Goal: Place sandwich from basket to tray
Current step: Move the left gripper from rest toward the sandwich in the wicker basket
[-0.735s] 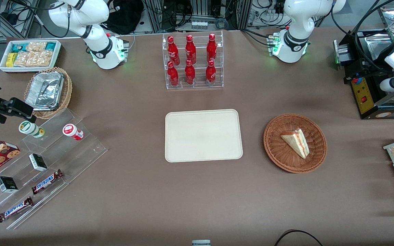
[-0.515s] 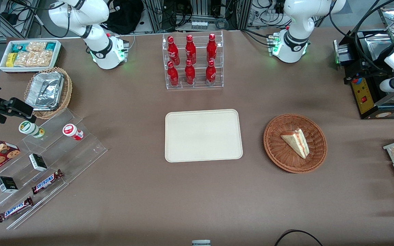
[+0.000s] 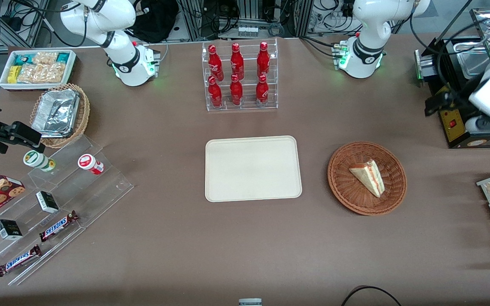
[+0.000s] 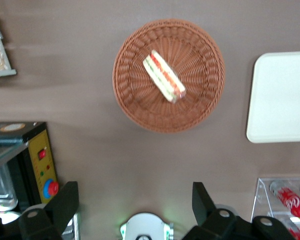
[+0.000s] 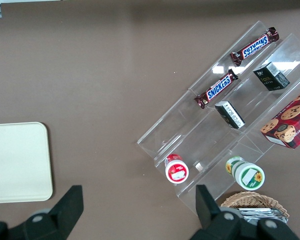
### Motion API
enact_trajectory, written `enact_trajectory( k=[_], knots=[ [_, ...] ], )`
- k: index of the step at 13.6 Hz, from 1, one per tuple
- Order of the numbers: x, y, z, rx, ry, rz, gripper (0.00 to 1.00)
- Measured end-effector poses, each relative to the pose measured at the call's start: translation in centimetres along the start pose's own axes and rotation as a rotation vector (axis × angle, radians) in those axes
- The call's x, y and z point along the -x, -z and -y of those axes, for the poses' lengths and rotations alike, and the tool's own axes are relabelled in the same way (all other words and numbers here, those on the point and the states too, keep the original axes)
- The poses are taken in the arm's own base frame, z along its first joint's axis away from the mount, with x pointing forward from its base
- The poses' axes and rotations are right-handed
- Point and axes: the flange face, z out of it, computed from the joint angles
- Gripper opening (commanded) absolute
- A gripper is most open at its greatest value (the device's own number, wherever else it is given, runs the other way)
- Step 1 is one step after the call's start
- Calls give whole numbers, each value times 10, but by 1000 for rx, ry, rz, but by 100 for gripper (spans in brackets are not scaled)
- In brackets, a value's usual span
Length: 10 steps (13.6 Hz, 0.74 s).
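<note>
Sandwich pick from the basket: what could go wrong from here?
1. The sandwich lies on its side on the basket's sloped weave, so a pinch could squash the bread or nudge the wedge away.
2. The basket sits loose on the table top; a claw finger catching its rim might drag it.
3. The claw, open, hangs high near the black machine at the working arm's end of the table; its path down passes close to that machine's cables.

left arm: raised, working-arm end | hand (image 4: 135, 202): fingers spread, empty
</note>
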Motion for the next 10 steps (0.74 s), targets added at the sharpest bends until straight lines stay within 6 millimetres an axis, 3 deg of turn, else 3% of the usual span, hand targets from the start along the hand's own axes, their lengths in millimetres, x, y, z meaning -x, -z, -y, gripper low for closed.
enact_trajectory(
  k=[4, 7, 10],
  knots=[
    [-40, -43, 0, 10, 10, 16, 100],
    [-56, -70, 0, 14, 21, 9, 100],
    [-66, -115, -3, 17, 95, -25, 100]
  ],
)
